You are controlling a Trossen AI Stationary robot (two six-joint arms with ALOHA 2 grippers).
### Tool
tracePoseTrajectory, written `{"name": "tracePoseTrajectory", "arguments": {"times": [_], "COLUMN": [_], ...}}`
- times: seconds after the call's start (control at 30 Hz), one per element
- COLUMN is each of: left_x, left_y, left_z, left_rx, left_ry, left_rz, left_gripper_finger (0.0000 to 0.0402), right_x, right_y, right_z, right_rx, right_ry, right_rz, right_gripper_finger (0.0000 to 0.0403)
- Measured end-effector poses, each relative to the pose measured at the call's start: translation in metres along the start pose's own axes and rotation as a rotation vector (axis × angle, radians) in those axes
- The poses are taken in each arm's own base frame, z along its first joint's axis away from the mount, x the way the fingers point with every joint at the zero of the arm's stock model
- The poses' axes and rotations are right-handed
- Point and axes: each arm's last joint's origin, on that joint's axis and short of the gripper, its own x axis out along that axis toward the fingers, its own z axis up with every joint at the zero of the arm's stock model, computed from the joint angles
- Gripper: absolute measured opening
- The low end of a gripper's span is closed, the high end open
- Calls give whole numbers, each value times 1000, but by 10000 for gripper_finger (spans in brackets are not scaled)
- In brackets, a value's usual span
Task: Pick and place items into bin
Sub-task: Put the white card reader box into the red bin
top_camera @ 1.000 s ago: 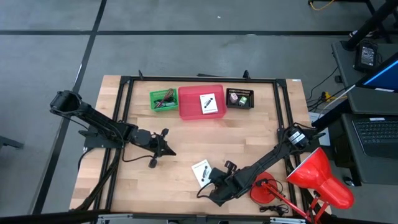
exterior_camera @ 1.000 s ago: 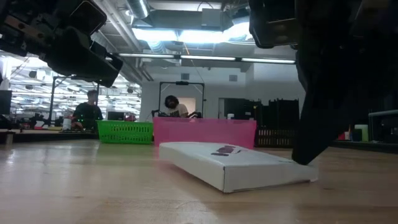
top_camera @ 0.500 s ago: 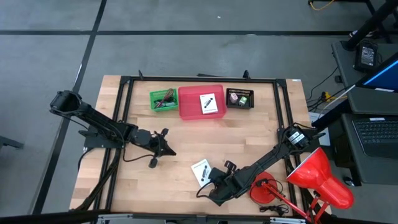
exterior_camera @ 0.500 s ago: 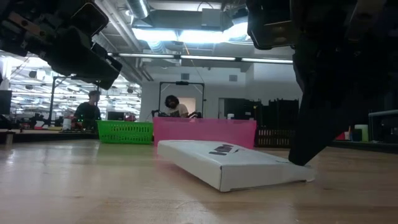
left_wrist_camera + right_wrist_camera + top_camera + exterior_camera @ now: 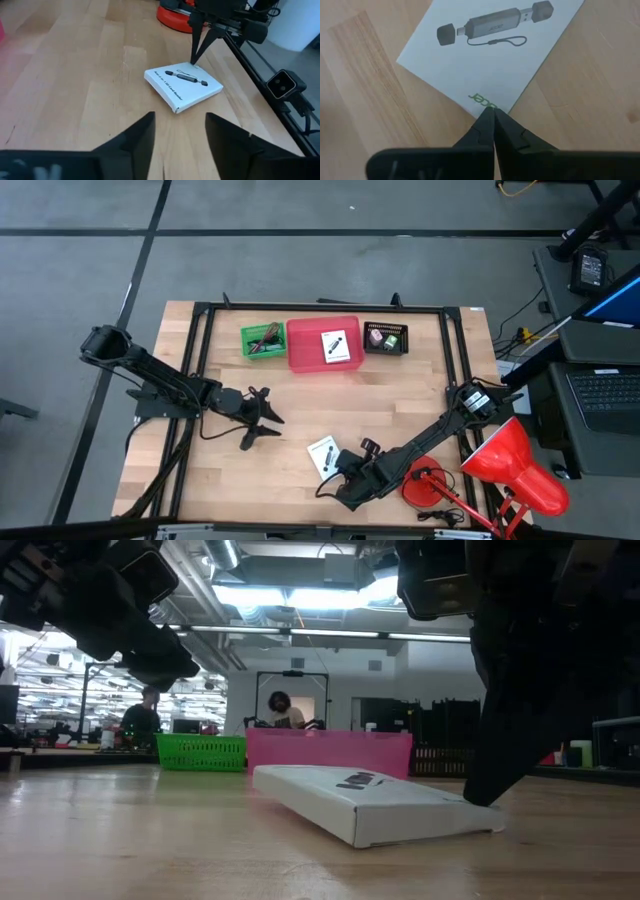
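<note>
**White box on the bare wood, pinched fingertips at its corner**

White and flat, a small box (image 5: 323, 455) printed with a picture of a black gadget lies on the wooden table (image 5: 400, 400) near its front edge, between the two arms. In the low view it sits slightly tilted, one edge raised off the wood (image 5: 375, 805).

The right gripper (image 5: 493, 116) has its two fingers pressed together into a point, and that point touches the corner of the box beside a small green logo. It grips nothing. From above, the right arm stretches low across the table from the right rail, with the gripper (image 5: 340, 470) just beside the box.

The left gripper (image 5: 262, 420) hovers over open wood to the left of the box, fingers spread apart and empty. Its own camera looks past those fingers (image 5: 132, 145) straight at the box (image 5: 183, 87).

Along the back of the table stand three bins in a row: a green bin (image 5: 262, 340) holding thin, stick-like items, a pink bin (image 5: 305, 345) with a second white box (image 5: 336, 346) inside, and a black bin (image 5: 386, 338) with small green and pinkish pieces. A red desk lamp (image 5: 505, 465) stands at the front right corner, its round base (image 5: 420, 485) just beside the right arm.

Across the room, people sit at desks.
</note>
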Motion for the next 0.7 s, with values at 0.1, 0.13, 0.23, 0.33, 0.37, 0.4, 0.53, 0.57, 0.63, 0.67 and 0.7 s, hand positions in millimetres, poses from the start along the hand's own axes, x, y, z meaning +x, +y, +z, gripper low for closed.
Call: {"name": "tracePoseTrajectory", "arguments": {"times": [0.1,0.13,0.23,0.33,0.37,0.4,0.53,0.57,0.63,0.67,0.7], "left_x": [0,0,0,0,0,0,0,0,0,0,0], "left_y": [0,0,0,0,0,0,0,0,0,0,0], "left_z": [0,0,0,0,0,0,0,0,0,0,0], "left_rx": [0,0,0,1,2,2,-13,-38,-101,-130,-158], "left_ry": [1,1,0,0,0,0,-1,-1,0,-1,1], "left_rz": [0,0,0,0,0,0,2,2,3,3,3], "left_gripper_finger": [194,201,222,234,237,238,237,236,236,236,237], "right_x": [0,0,0,0,0,0,0,0,0,0,0], "right_y": [0,0,0,0,0,0,0,0,0,0,0], "right_z": [0,0,0,0,0,0,0,0,0,0,0], "right_rx": [0,-1,-1,-2,-2,-2,-3,-3,-3,-3,-3], "right_ry": [0,0,0,0,0,0,0,1,1,1,1], "right_rz": [0,0,0,0,0,0,-1,-1,-1,-2,-2], "right_gripper_finger": [0,0,0,0,0,0,0,0,0,0,0]}}
